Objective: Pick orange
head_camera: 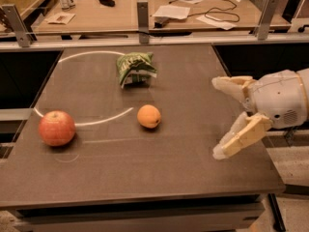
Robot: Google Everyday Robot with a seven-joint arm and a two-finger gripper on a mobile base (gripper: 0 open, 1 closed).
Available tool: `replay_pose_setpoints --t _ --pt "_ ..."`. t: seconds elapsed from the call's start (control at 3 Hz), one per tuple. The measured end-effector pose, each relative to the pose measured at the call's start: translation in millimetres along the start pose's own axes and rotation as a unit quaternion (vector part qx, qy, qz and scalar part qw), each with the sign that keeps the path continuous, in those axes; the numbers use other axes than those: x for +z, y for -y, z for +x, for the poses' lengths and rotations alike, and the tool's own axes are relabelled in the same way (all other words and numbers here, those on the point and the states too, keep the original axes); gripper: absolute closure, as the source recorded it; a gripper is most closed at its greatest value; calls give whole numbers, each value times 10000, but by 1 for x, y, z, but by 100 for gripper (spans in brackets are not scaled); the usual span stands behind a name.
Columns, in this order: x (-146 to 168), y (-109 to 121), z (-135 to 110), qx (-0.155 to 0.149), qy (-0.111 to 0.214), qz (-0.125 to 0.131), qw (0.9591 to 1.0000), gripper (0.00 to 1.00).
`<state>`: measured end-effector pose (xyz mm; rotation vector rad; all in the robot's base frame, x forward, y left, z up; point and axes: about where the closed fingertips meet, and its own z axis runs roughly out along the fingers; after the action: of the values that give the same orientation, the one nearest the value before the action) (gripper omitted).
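The small round orange point(148, 116) sits near the middle of the dark table point(145, 178). My gripper point(218, 117) is at the right side of the table, well to the right of the orange and apart from it. It is open and empty, with one pale finger point(231, 86) toward the back and the other point(241, 137) toward the front.
A larger red apple point(57, 128) sits at the left of the table. A green crumpled snack bag point(135, 67) lies behind the orange. A metal rail point(145, 38) runs along the table's far edge, with a desk of papers and cables beyond it.
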<state>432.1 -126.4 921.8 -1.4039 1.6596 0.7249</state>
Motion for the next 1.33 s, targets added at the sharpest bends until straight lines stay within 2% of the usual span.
replay_pose_setpoints --t 0.33,0.67,1.33 --pt "37 13 5 69 251 -192 9995 0" --pt "61 26 2 -15 490 -340 9982 0" --pt "107 33 -9 -231 533 -618 9964 0"
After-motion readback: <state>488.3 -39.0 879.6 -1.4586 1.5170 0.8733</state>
